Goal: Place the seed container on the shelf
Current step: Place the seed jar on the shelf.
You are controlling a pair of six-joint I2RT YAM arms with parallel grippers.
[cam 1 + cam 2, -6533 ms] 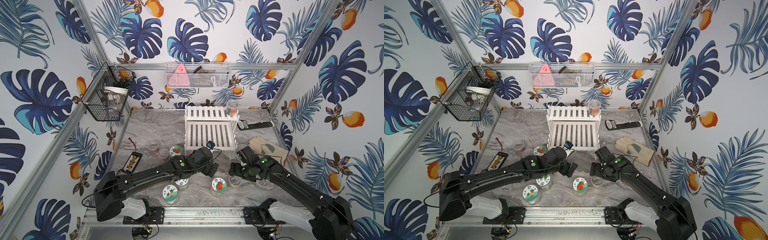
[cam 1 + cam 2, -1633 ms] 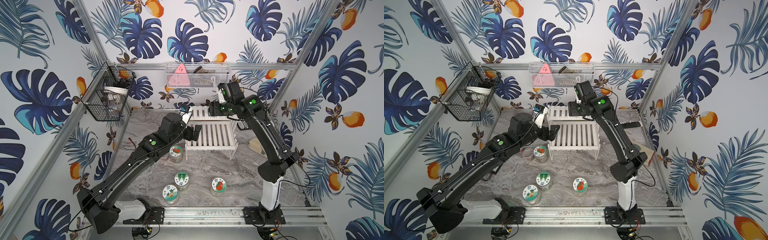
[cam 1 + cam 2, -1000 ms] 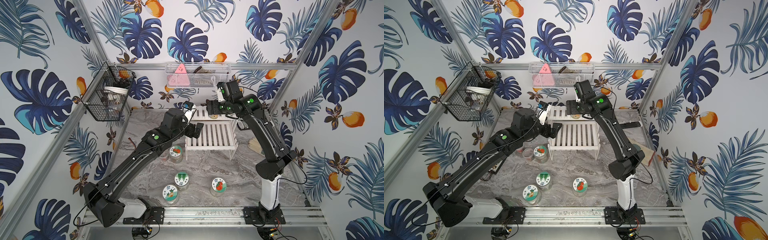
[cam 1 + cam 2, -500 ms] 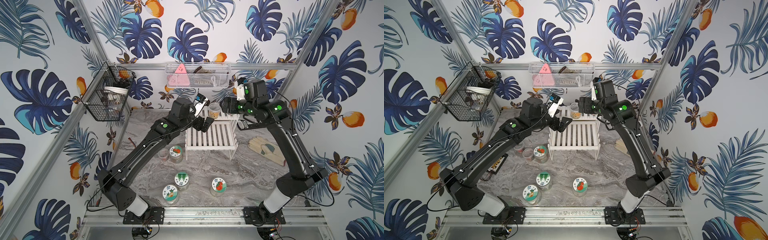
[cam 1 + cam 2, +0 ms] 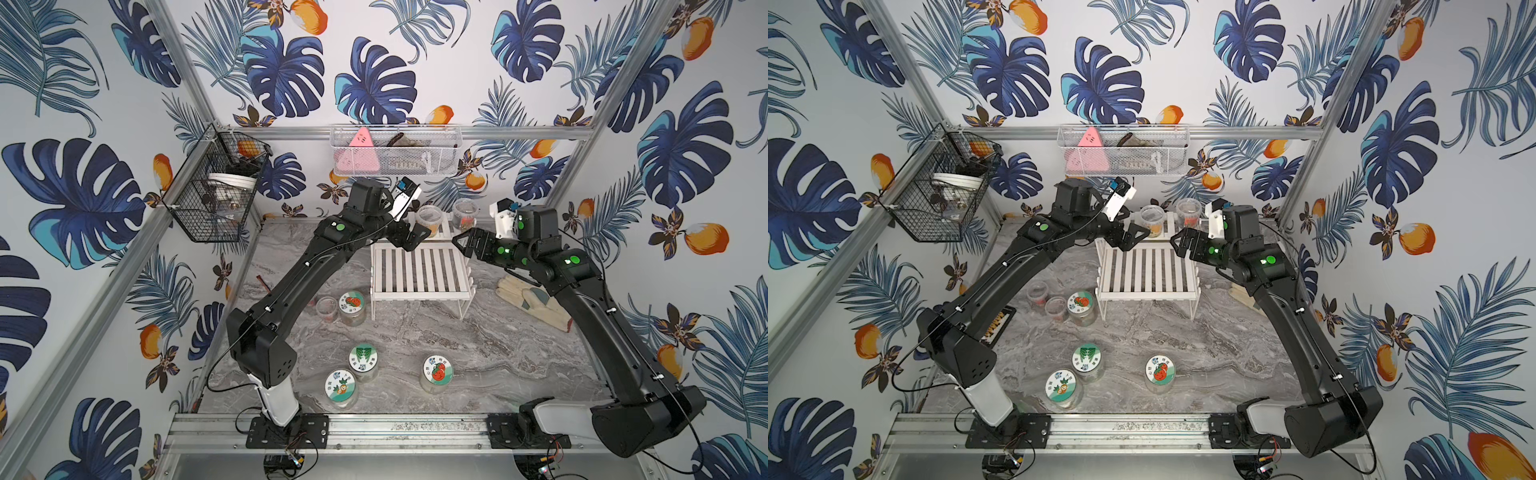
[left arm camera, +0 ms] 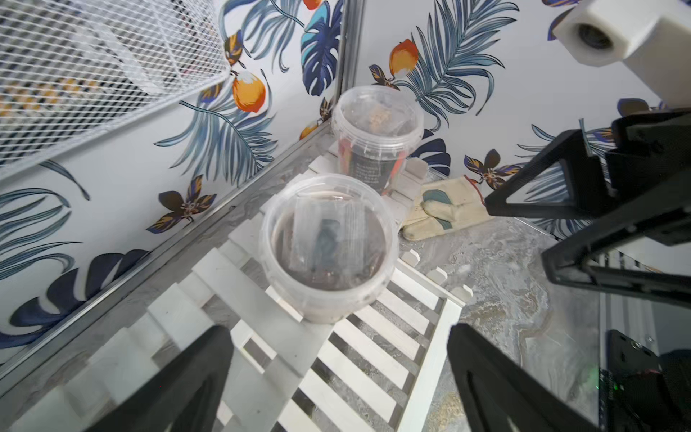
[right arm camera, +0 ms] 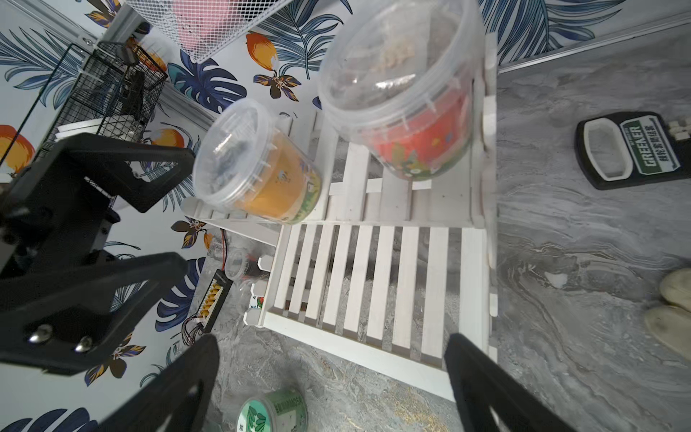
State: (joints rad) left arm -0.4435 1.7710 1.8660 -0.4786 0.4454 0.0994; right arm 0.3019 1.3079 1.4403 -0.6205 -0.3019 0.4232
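The seed container (image 5: 429, 216) (image 5: 1152, 218), a clear lidded tub with an orange label (image 7: 258, 161) (image 6: 329, 247), stands upright on the upper tier of the white slatted shelf (image 5: 419, 270) (image 5: 1148, 270). A second clear tub with a red label (image 5: 464, 212) (image 7: 400, 82) stands beside it on the same tier. My left gripper (image 5: 415, 237) (image 6: 336, 336) hovers open just left of the seed container, holding nothing. My right gripper (image 5: 466, 244) (image 7: 332, 344) is open and empty to the right, over the shelf's right edge and apart from both tubs.
Several lidded jars (image 5: 363, 360) (image 5: 436, 372) (image 5: 352, 305) and small clear cups (image 5: 326, 307) stand on the marble floor in front of the shelf. A work glove (image 5: 532, 303) lies at the right. A black wire basket (image 5: 216, 195) and a white mesh basket (image 5: 395, 153) hang on the walls.
My right gripper has let go of the seed container on the upper tier, widened and drawn back to the right. My left gripper has moved in close at the container's left.
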